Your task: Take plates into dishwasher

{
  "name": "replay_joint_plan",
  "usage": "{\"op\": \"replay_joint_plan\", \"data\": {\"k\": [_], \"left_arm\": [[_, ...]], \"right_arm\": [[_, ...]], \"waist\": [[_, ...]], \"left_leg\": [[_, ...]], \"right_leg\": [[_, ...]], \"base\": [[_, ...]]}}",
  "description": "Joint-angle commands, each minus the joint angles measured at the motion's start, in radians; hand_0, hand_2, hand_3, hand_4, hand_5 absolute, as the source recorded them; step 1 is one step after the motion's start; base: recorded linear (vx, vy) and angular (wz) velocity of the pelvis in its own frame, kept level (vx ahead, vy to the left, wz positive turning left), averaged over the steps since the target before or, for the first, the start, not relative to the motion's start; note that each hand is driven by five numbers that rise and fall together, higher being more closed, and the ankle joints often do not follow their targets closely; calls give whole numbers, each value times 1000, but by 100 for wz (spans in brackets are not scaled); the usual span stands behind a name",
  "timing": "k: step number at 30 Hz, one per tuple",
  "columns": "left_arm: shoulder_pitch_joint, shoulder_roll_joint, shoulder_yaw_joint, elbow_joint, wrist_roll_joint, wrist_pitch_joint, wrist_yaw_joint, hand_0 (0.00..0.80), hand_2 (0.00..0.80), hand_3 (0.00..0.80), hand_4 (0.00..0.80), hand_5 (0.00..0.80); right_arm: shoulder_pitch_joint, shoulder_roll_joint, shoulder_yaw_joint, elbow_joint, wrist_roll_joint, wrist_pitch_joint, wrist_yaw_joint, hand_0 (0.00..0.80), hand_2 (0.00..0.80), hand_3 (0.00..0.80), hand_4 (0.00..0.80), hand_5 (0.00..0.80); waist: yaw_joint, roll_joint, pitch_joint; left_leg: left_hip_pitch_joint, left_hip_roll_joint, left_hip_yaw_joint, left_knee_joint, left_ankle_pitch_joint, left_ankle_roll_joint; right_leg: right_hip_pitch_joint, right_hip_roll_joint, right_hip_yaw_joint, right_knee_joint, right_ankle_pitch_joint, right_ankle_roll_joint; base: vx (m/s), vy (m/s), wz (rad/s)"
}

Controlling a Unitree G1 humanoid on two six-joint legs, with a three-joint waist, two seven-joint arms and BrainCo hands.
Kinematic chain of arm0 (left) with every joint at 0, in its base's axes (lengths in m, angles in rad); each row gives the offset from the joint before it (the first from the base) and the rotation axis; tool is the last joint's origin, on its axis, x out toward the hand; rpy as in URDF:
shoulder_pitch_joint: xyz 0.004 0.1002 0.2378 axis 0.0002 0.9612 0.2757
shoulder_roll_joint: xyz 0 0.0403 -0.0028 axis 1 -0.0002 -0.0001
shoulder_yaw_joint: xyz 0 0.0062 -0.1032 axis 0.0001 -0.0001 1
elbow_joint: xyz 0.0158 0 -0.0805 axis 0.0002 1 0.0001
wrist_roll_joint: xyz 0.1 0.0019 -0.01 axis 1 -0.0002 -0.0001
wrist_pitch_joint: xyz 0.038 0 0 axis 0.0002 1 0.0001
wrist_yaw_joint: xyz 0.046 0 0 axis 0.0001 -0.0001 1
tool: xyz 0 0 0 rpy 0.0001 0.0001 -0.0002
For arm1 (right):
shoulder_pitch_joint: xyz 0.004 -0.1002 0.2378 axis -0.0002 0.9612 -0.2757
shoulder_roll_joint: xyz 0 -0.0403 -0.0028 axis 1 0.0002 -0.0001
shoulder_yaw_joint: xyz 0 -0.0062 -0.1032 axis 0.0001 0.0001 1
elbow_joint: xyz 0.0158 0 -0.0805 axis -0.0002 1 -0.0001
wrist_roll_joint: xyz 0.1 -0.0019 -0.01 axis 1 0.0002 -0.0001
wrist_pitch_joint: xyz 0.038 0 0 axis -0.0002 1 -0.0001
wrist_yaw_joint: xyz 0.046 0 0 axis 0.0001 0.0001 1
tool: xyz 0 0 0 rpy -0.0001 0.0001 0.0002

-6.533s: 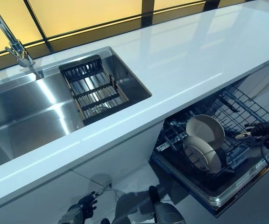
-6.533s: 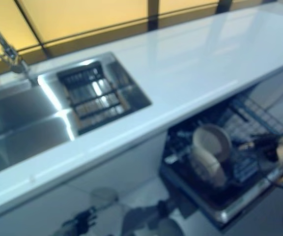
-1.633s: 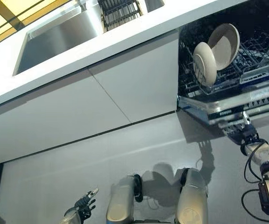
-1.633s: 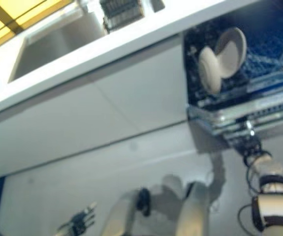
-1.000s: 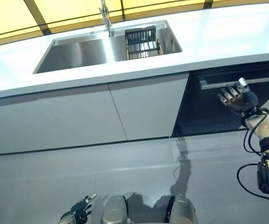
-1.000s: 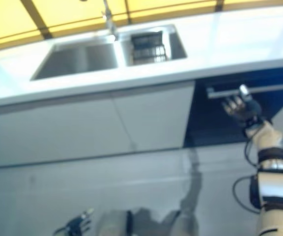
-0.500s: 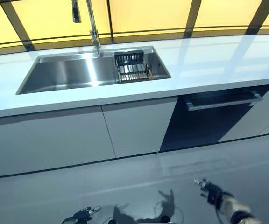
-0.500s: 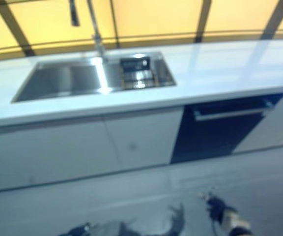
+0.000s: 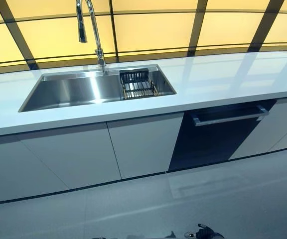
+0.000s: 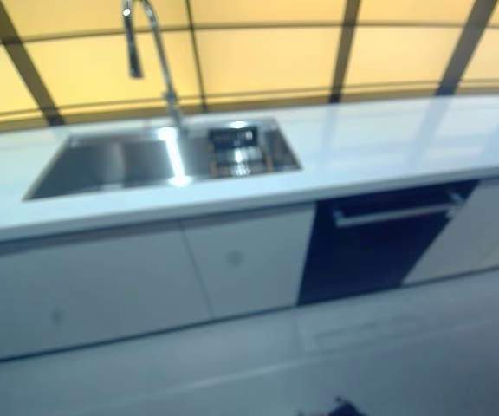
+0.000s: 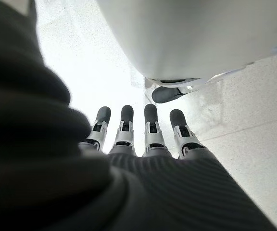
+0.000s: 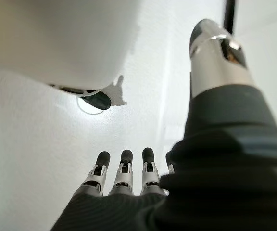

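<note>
The dishwasher (image 9: 218,137) is under the white counter at the right, its dark door shut with a silver handle (image 9: 228,115) across the top. No plates show in any view. My right hand (image 12: 124,178) hangs low over the pale floor with straight fingers and holds nothing; only its tip (image 9: 203,233) shows at the bottom edge of the left eye view. My left hand (image 11: 143,144) also hangs over the floor, fingers straight and empty.
A steel sink (image 9: 73,89) with a tall faucet (image 9: 91,30) is set in the counter (image 9: 243,74), with a dark wire rack (image 9: 136,83) in its right end. White cabinet doors (image 9: 108,149) stand left of the dishwasher. Grey floor (image 9: 183,199) lies in front.
The pulled-out rack with plates went in and the dishwasher door was shut. My right hand left the dishwasher and dropped to my side. The camera has drawn back.
</note>
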Motion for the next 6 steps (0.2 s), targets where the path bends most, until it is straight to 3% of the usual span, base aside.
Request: {"op": "replay_joint_plan", "data": {"k": [1, 6], "left_arm": [[-65, -11, -39, 19, 11, -14, -41, 0, 0, 0, 0, 0], [-64, -24, -46, 13, -15, -18, -24, 0, 0, 0, 0, 0]], "right_arm": [[-59, 22, 80, 18, -81, -20, 34, 0, 0, 0, 0, 0], [-61, 40, 54, 46, 48, 30, 18, 0, 0, 0, 0, 0]], "waist": [[3, -43, 43], [9, -43, 43]], "left_leg": [[-21, 3, -6, 0, 24, 28], [-12, -1, -13, 0, 17, 32]], "right_leg": [[39, -67, -3, 8, 14, 59], [50, -68, -10, 13, 6, 61]], "base": [[0, 0, 0], [0, 0, 0]]}}
